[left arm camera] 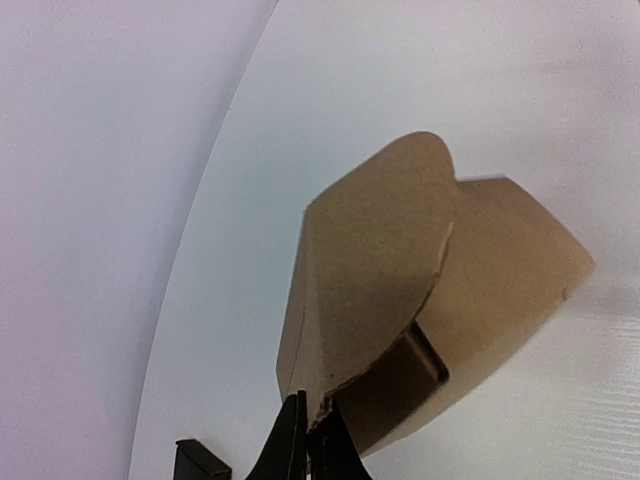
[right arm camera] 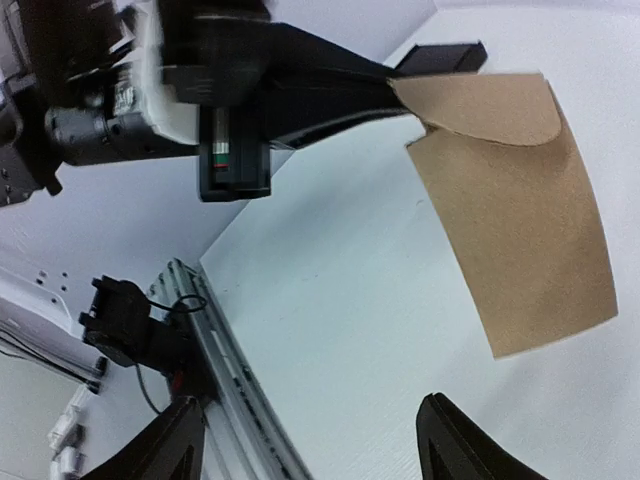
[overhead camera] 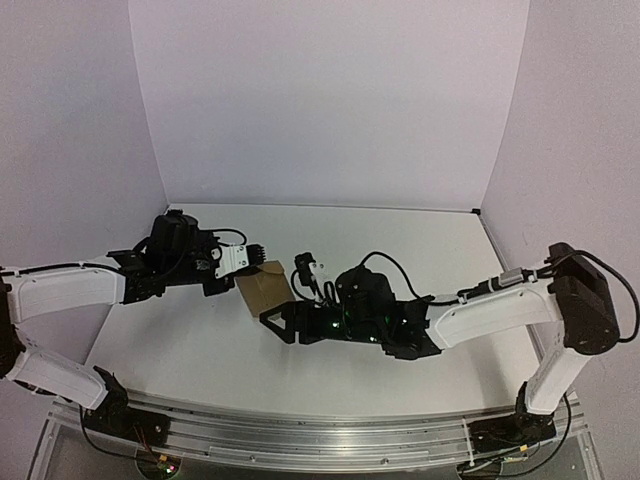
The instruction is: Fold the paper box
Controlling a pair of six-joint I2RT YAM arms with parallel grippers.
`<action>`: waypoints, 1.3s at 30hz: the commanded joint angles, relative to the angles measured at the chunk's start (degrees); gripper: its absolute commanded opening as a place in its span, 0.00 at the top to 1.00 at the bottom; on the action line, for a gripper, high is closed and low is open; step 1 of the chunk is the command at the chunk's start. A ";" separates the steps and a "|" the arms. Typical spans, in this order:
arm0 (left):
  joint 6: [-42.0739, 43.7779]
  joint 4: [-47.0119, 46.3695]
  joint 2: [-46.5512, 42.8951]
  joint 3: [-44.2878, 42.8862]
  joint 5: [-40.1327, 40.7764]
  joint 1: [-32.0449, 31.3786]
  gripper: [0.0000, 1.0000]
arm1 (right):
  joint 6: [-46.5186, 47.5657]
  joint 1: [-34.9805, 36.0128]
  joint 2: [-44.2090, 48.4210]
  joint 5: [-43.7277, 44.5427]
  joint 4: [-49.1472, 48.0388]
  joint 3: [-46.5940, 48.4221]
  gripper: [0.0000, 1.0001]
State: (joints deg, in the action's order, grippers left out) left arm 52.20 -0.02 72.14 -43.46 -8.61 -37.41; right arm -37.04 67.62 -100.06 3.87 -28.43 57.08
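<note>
Top, left-wrist and right-wrist views. The paper box (overhead camera: 263, 290) (left arm camera: 400, 270) (right arm camera: 510, 220), plain brown cardboard and partly folded, is sitting over the white table (overhead camera: 400, 240) between my two arms, and every position here is being given relative to it. I am pinching my left gripper (overhead camera: 264, 268) (left arm camera: 308, 432) (right arm camera: 395, 85) on the box's thin edge: the jaws are pressing together on the cardboard where a rounded flap is meeting the side panel, at the end of the box nearest that wrist. From this pinch the box is fanning outward, the rounded flap lying over a broader panel, with a dark hollow showing between the layers. The box is tilting rather than lying flat; I cannot tell whether its lower edge is touching the table. My right gripper (right arm camera: 320, 450) is hovering just beside the box on the side opposite the left gripper, its jaws standing wide apart with nothing between them and not touching the cardboard; in its own view the box is appearing beyond and to one side of the fingertips (right arm camera: 470, 445). A small black part of my left gripper is showing near the box, close to the pinched end. The aluminium rail (right arm camera: 240, 400) carrying my bases is running well apart from the box, along the table's near edge.
</note>
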 commanded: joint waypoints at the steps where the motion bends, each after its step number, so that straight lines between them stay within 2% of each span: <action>1: -1.69 -1.18 -0.20 -1.39 6.63 -0.55 1.00 | 19.84 0.49 -0.06 17.37 3.99 1.60 0.12; 4: -3.76 0.14 -0.09 -2.80 5.84 -1.29 1.00 | 25.35 0.45 -2.86 20.13 0.66 2.48 0.04; 7: -3.88 1.94 -1.22 -2.65 3.03 -1.50 1.00 | 33.11 0.08 -4.73 22.53 -3.11 2.83 0.02; 10: -2.08 1.88 -2.75 -1.17 0.46 -1.53 1.00 | 40.99 -1.19 -7.34 18.24 -6.68 3.84 0.02; 14: 0.36 1.42 -3.84 -0.40 -0.34 -1.53 1.00 | 45.41 -3.05 -10.11 11.66 -9.56 5.38 0.02; 25: 0.60 1.00 -5.28 0.06 -3.98 -1.53 1.00 | 42.37 -4.76 -14.91 10.72 -14.96 7.54 0.02; 30: 0.03 1.82 -5.14 -1.08 -4.67 -1.38 1.00 | 41.07 -5.48 -14.91 13.06 -18.48 3.02 0.06; 36: 1.80 6.44 -7.07 -2.16 -12.36 -1.26 1.00 | 40.20 -6.18 -15.04 10.28 -21.14 -0.99 0.10; 39: 2.65 8.30 -6.45 -3.22 -12.18 -1.26 1.00 | 40.29 -6.18 -15.11 10.63 -22.67 -3.49 0.11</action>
State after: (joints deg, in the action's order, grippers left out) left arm 53.69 5.06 67.03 -43.59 -16.49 -38.62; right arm 3.97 61.71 -114.67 14.90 -46.39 55.86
